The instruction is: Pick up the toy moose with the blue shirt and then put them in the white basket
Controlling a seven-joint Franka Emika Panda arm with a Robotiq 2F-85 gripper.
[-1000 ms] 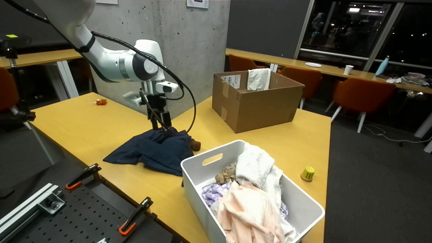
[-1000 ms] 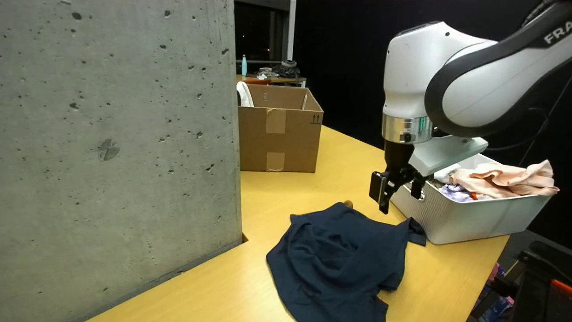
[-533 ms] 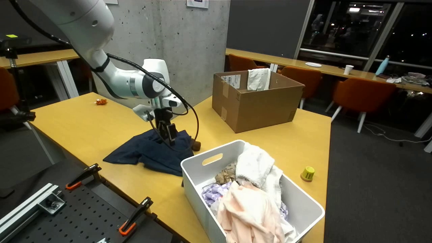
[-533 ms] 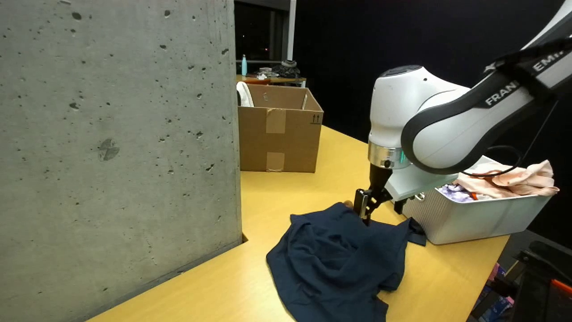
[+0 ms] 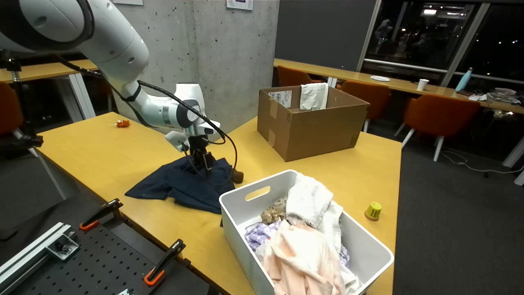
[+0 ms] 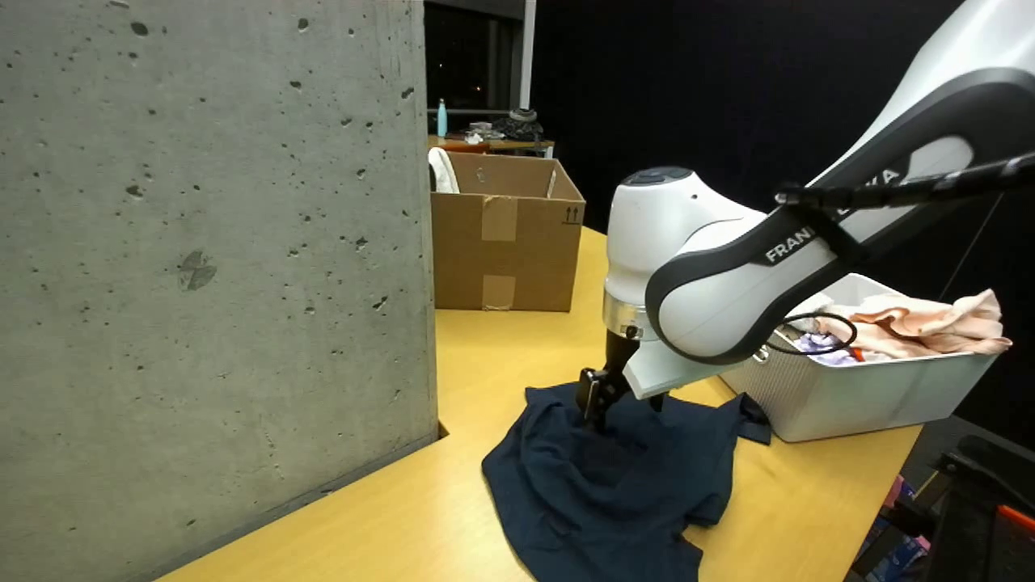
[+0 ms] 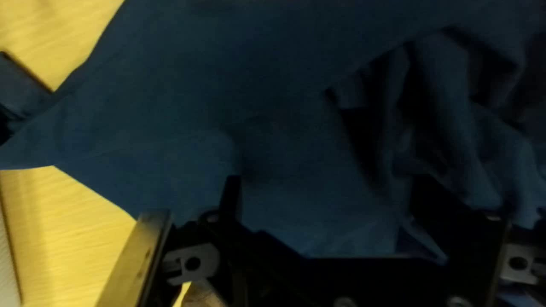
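A dark navy cloth, perhaps the blue shirt, lies crumpled on the table in both exterior views. A brown rounded thing sticks out beside it. It may be part of the toy moose; no whole moose shows. The white basket stands beside the cloth, holding peach, white and purple cloths. My gripper is low over the cloth, pointing down. In the wrist view the gripper has its jaws wide apart, with navy cloth between and beneath them. Whether the fingertips touch the cloth I cannot tell.
A cardboard box with a white cloth over its rim stands farther back. A concrete pillar borders the table. A yellow cup and a small orange thing lie on the table. Clamps sit at the table's edge.
My gripper has come down onto the middle of the navy cloth and moved away from the white basket. The cloth and basket have not visibly moved.
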